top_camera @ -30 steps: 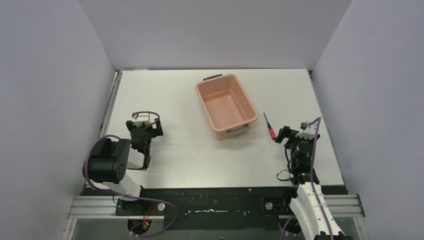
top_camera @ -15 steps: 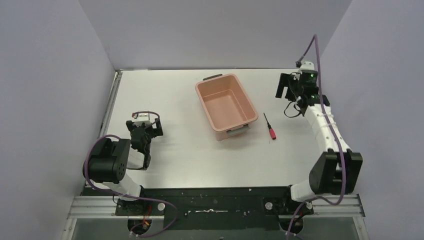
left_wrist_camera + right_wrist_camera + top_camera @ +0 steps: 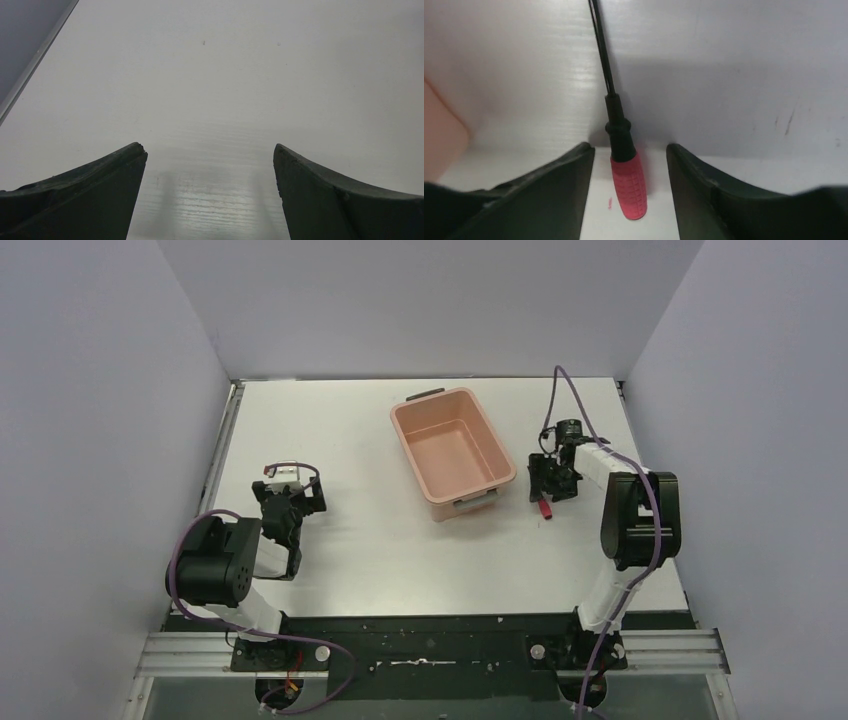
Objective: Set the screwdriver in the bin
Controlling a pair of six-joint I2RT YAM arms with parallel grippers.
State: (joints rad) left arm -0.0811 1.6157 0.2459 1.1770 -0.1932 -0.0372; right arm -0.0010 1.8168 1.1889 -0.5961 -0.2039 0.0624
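Top view: the screwdriver [image 3: 545,508] lies flat on the table [image 3: 340,440], just right of the bin [image 3: 500,452] and level with its near short end, apart from its wall. Only the red handle shows here. The right gripper [image 3: 548,480] sits low over the tool and covers the shaft, and its finger spacing cannot be judged from this height. The bin is a salmon-pink tub with rounded corners and a grey clip at each short end, standing open and upright. The left gripper [image 3: 288,502] is well to the left of the bin, over bare table.

Left wrist view: the left gripper [image 3: 209,150] has its fingers spread wide, with only white table surface between them.

Right wrist view: the detail hidden from above shows here. The screwdriver [image 3: 624,165] has a ribbed red handle, a black collar and a thin dark shaft pointing away from the camera. The right gripper [image 3: 629,147] is spread, one finger on each side of the handle. A gap of table shows on both sides, so nothing is gripped. A pink corner of the bin [image 3: 439,135] shows at the left edge, apart from the tool.
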